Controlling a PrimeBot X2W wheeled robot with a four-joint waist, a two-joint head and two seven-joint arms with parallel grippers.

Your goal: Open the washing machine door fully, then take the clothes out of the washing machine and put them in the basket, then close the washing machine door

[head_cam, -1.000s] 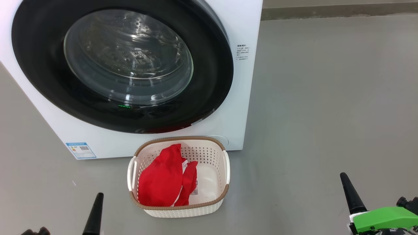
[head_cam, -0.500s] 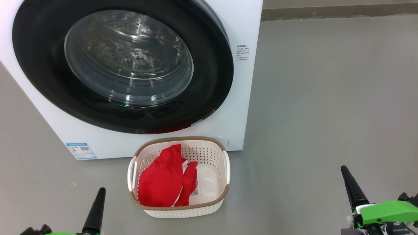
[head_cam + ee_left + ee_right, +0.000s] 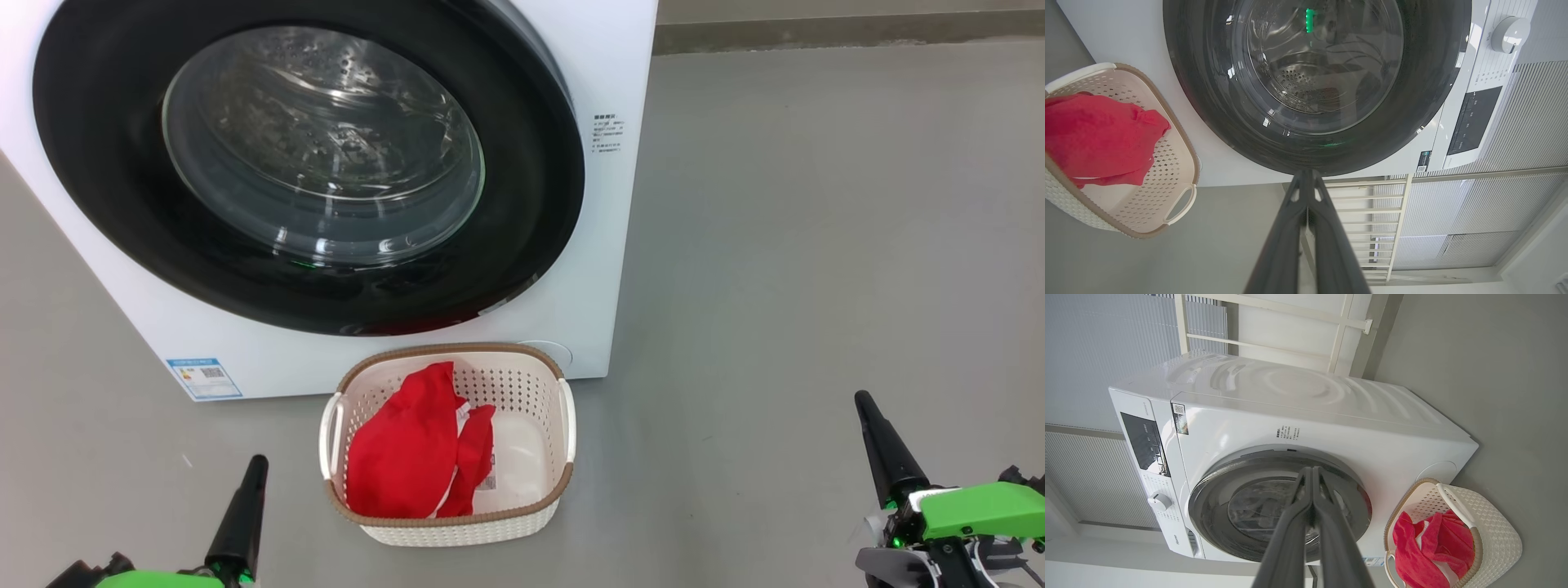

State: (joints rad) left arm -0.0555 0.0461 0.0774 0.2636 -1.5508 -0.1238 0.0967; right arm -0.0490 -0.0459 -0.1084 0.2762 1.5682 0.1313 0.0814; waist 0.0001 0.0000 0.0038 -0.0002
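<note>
On the floor before the washing machine (image 3: 624,65): the basket (image 3: 445,349) is sitting just beside the white front panel, below the door, with the clothes (image 3: 404,449) lying bunched in its left half.
Door: the washing machine door (image 3: 526,204) is lying flush against the front, its glass showing bare perforated steel behind it; the latch is probably caught, though the rim's edge is too dark to confirm that.
Left gripper: the left gripper (image 3: 255,469) is hanging at the lower left, fingers pressed together on nothing, well apart from the basket.
Right gripper: the right gripper (image 3: 865,408) is hanging at the lower right, fingers likewise together and carrying nothing, far out over bare floor.
Stage: going by how things are lying, the unloading and closing are looking done, and the closing step is winding up.
Doing it well: if a last push is needed, a closed fingertip should be pressing squarely on the glossy black rim, not on the bulging glass, and slowly, so the door is seating without bouncing.
Clearance: both arms should be travelling wide of the basket handles, so the light basket is not being nudged.
</note>
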